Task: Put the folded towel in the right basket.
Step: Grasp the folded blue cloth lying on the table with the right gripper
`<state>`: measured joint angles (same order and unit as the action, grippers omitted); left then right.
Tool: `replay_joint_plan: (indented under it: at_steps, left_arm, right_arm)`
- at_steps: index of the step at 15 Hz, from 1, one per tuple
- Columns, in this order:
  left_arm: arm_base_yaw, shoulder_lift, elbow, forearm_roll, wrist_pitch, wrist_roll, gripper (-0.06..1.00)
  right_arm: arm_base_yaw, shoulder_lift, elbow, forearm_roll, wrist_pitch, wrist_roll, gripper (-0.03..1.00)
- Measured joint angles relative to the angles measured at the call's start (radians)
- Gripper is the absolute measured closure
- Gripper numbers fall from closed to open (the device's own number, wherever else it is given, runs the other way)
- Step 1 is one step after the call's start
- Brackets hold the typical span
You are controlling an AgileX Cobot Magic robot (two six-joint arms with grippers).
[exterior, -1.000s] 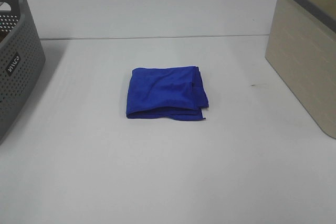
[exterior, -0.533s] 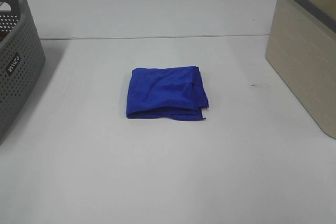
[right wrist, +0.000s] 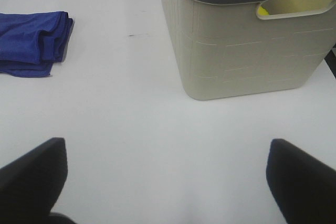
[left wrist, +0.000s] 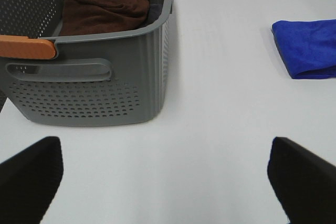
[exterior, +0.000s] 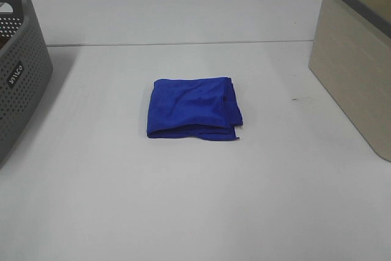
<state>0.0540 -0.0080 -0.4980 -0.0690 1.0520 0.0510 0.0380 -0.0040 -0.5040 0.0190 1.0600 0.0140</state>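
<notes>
Exterior high view: no change vs 1 s ago. Folded towel (exterior: 192,108) is in the same spot at frame centre, flat on table (exterior: 183,212). It's well apart from right basket (exterior: 351,71) at upper right edge & grey basket (exterior: 18,71) at left edge. Neither arm shows in this view. Left wrist view: left gripper (left wrist: 168,182) fingers wide apart, nothing between, facing grey basket. Right wrist view: right gripper (right wrist: 168,182) likewise spread & empty, facing right basket.
</notes>
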Motion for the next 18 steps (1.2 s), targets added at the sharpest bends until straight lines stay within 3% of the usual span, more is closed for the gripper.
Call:
replay_joint_plan:
  at_steps: [18]
  left_arm:
    - [0.0, 0.0, 0.0, 0.0, 0.0, 0.0, -0.04]
  right_arm:
    - [0.0, 0.0, 0.0, 0.0, 0.0, -0.001, -0.01]
